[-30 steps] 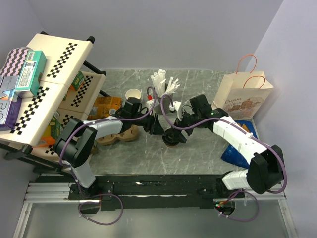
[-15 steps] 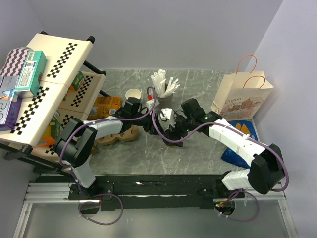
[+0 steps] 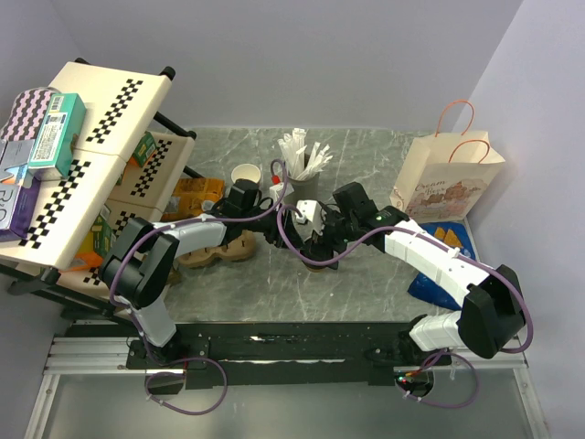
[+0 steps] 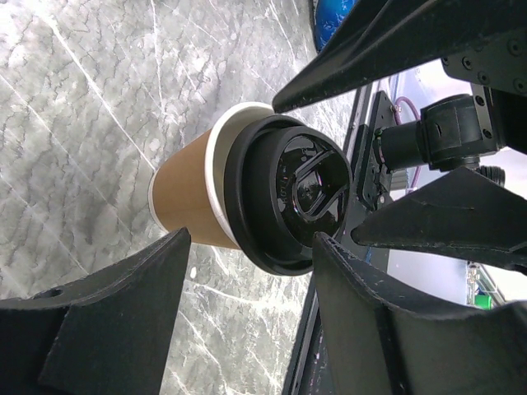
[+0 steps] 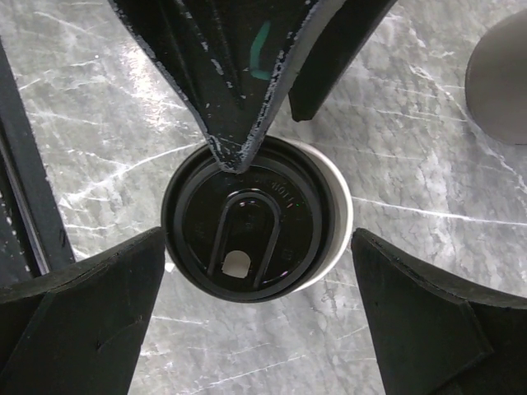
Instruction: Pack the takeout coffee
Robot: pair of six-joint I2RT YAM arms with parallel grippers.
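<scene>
Grey marbled table [image 3: 366,293] fills the floor of a plain pale-walled booth, and on it, near the middle, stands the coffee cup [image 4: 185,202], upright, its black lid [image 4: 288,193] sitting off-centre so that a crescent of white rim shows on one side. Raised lettering runs round the lid's drinking tab, too fine to read. Over the cup hangs the right gripper [image 5: 257,239], fingers spread wide and clear of it on both sides. The left gripper [image 4: 253,243] comes in from the side with fingers partly apart and nothing clamped between them. One tip lies right at the lid's edge, though whether it touches cannot be told. From above, the arms hide nearly all of this cup. A second paper cup [image 3: 246,174] stands open further back, near a grey holder of white sticks [image 3: 302,187]. The paper bag [image 3: 445,183] at the right carries brown script that seems to begin "Cream" — the rest is too small. Boxes [image 3: 55,133] on the checker-marked shelf [image 3: 110,137] bear print that cannot be read, and the frame cuts some off.
</scene>
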